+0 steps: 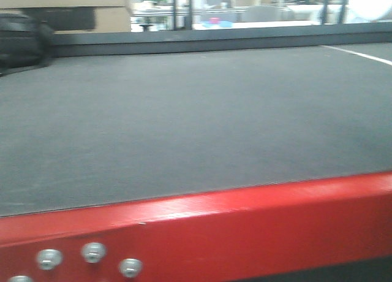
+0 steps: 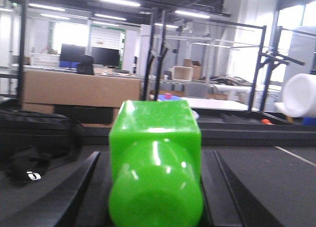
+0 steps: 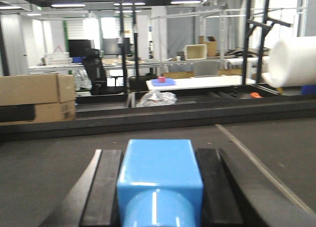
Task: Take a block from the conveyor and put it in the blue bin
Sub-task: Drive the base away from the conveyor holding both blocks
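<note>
The left hand [image 2: 154,155] grips a green block [image 2: 155,187], the right hand [image 3: 158,153] a blue block [image 3: 159,177], above the conveyor [image 1: 184,122]. No bin shows, so placing is left to do.

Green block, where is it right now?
In the left wrist view, the shiny green plastic block sits bottom centre, held between the black fingers of the left pincer, above the dark grey conveyor.

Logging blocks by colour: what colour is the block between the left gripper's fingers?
Bright green; the block shows best in the left wrist view.
</note>
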`<state>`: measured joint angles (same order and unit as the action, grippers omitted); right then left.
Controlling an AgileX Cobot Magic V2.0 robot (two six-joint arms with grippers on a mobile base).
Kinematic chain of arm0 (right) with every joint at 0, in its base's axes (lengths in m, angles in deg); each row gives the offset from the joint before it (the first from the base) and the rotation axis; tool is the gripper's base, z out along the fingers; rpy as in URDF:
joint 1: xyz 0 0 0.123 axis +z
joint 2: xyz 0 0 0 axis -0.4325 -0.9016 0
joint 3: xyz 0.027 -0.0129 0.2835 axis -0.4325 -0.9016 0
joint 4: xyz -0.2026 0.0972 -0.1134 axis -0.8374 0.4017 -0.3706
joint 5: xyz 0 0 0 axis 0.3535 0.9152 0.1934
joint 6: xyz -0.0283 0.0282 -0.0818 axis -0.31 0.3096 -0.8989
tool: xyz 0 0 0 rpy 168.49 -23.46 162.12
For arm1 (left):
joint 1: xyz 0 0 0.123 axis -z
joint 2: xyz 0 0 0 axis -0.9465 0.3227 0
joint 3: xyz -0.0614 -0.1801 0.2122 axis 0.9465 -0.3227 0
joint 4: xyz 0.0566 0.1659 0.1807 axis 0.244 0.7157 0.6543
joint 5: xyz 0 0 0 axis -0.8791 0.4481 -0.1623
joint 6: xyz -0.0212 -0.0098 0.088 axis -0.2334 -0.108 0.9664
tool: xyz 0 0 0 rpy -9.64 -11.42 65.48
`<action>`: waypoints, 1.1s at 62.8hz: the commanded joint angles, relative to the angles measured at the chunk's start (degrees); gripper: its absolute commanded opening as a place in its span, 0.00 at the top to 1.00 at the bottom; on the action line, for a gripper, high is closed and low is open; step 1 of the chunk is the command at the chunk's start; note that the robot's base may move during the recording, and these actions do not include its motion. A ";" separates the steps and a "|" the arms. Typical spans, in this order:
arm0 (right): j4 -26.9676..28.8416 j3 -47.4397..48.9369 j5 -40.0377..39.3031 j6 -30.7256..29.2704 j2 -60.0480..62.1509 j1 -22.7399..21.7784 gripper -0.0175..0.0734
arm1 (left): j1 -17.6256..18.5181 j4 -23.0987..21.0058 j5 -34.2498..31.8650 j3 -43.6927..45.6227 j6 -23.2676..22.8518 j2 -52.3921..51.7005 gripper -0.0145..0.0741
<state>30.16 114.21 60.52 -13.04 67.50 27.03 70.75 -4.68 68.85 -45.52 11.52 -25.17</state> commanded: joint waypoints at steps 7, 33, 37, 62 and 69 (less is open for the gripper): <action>0.23 0.26 -0.66 -0.43 0.05 -0.01 0.99 | 0.05 -0.16 -0.73 -0.14 0.17 -0.16 0.96; 0.23 0.26 -0.66 -0.43 0.05 -0.01 0.99 | 0.05 -0.16 -0.73 -0.14 0.17 -0.16 0.96; 0.23 0.26 -0.66 -0.43 0.05 -0.01 0.99 | 0.05 -0.16 -0.73 -0.14 0.17 -0.16 0.96; 0.23 0.26 -0.66 -0.43 0.05 -0.01 0.99 | 0.05 -0.16 -0.73 -0.14 0.17 -0.16 0.96; 0.23 0.26 -0.66 -0.43 0.05 -0.01 0.99 | 0.05 -0.16 -0.73 -0.14 0.17 -0.16 0.96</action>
<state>30.16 114.21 60.64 -13.04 67.50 27.03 70.75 -4.68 68.85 -45.52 11.52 -25.17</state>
